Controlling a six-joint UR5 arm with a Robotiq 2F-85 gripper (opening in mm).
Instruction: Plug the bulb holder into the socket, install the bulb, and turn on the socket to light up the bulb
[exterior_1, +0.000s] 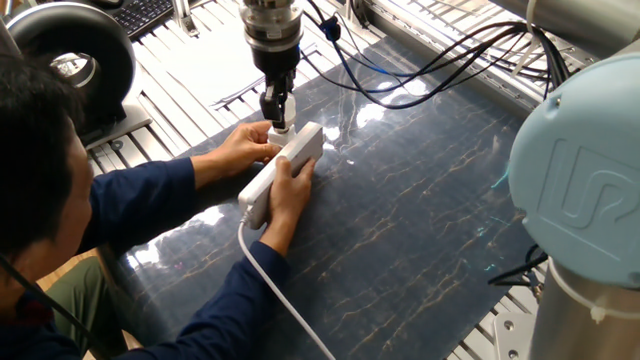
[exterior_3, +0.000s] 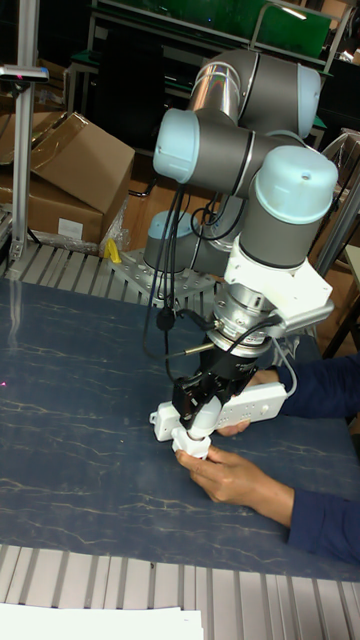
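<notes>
The long white socket (exterior_1: 290, 155) (exterior_3: 250, 408) is held above the dark marbled mat, and a person holds it with one hand. My gripper (exterior_1: 277, 110) (exterior_3: 200, 410) points straight down over the socket's far end. It is shut on a small white piece that looks like the bulb (exterior_1: 279, 122) (exterior_3: 204, 416). Right under it sits a white block, the bulb holder (exterior_1: 274, 133) (exterior_3: 188, 440), at the socket's end, with the person's fingers against it. Where bulb and holder meet is hidden by my black fingers and the hand.
The person's arms (exterior_1: 150, 185) reach in from the left. The socket's white cable (exterior_1: 285, 295) trails toward the front edge. Black cables (exterior_1: 430, 60) hang at the back, my arm's pale blue joint (exterior_1: 580, 190) fills the right, and cardboard boxes (exterior_3: 60, 170) stand behind the table.
</notes>
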